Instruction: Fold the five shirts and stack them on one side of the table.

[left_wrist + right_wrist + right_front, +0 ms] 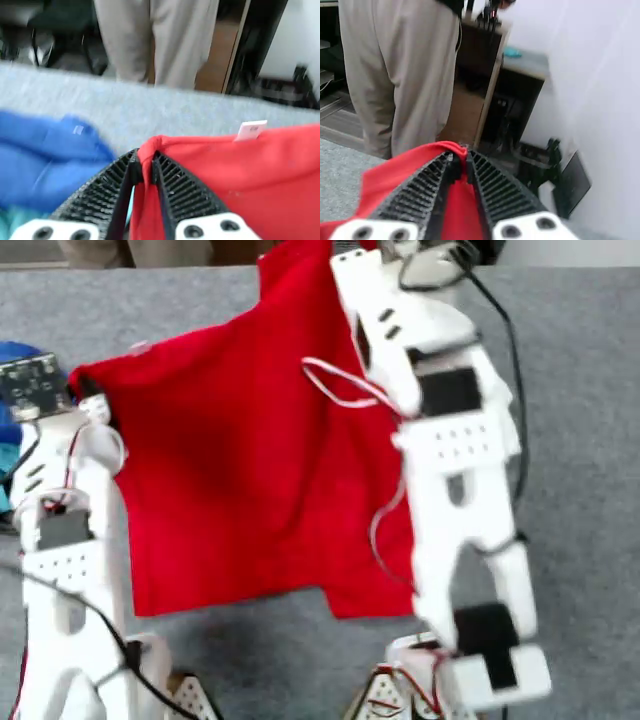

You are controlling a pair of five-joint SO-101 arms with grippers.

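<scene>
High view: we see the red shirt point(240, 490) spread across the middle of the grey desk point(580, 390), one straight edge lying toward 6 o'clock and one part raised toward 12 o'clock. The left arm point(60, 540) stands at the shirt's 8 o'clock and meets its corner at about 10 o'clock. The right arm point(450, 460) runs from 5 o'clock over the shirt's 3 o'clock edge to the raised cloth at 12 o'clock. A blue shirt point(8, 380) peeks in at the desk's 9 o'clock edge, just beside the left arm.

Left wrist view: we find the left claw point(145, 165) drawn narrow on a pinched fold of the red shirt point(240, 185), its black ribbed fingers point(100, 200) pressing the cloth from both sides. A small white tag point(251, 130) stands up from the shirt's edge, apart from the claw. The blue shirt point(45, 160) lies crumpled on the desk, just beside the claw.

Right wrist view: we see the right claw point(461, 160) equally narrow, clamped on a fold of the red shirt point(395, 175), which bulges past its fingertips. The pinched cloth is held above the desk point(340, 180).
</scene>
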